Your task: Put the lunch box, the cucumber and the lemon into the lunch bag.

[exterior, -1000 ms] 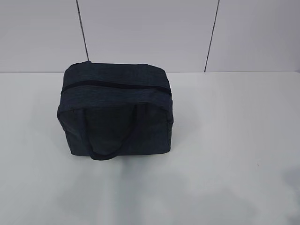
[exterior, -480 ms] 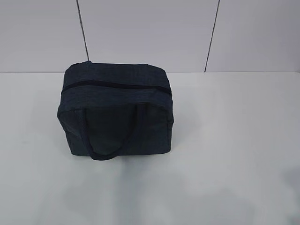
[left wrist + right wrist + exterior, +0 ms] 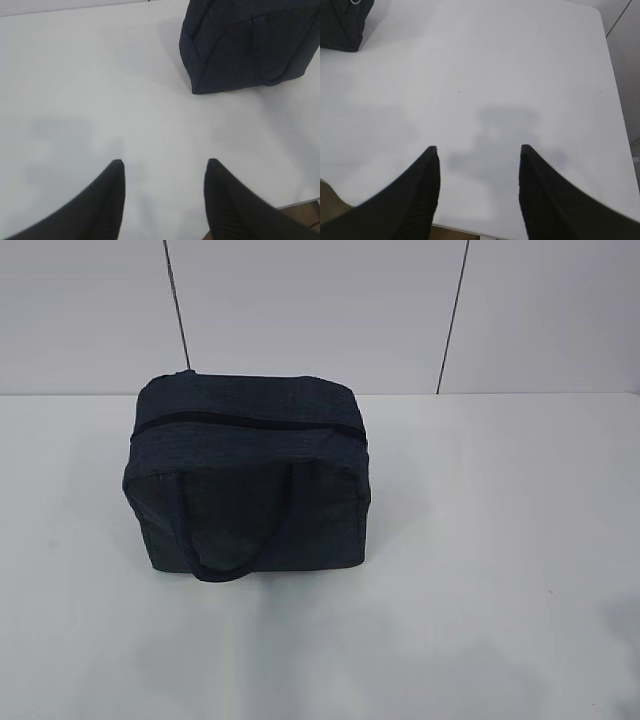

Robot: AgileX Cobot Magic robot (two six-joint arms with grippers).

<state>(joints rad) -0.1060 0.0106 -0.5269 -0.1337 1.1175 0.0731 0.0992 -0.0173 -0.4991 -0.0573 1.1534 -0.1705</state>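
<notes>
- Exterior view: a dark navy lunch bag (image 3: 245, 475) stands upright on a white table (image 3: 480, 540), its zipper (image 3: 240, 423) running shut across the top and one strap handle (image 3: 235, 525) drooping down the near face.
- No lunch box, cucumber or lemon shows in any view; whether they are inside the zipped bag or out of frame cannot be told.
- Left wrist view: the left gripper (image 3: 165, 172) hangs over bare table, near the table's front edge and apart from the bag's lower corner (image 3: 197, 90); its two dark fingers stand moderately apart with nothing between them.
- Right wrist view: the right gripper (image 3: 478, 157) is likewise partly spread and empty, well apart from the bag, of which only a corner with a metal ring pull (image 3: 354, 2) shows at the top left.
- Judgement: with the bag closed, either the packing is finished or the zipper must first be opened.
- If opening comes next, one gripper would best steady the bag's wall while the other takes the ring pull, since soft fabric is likely to slide or fold under a one-sided tug.
</notes>
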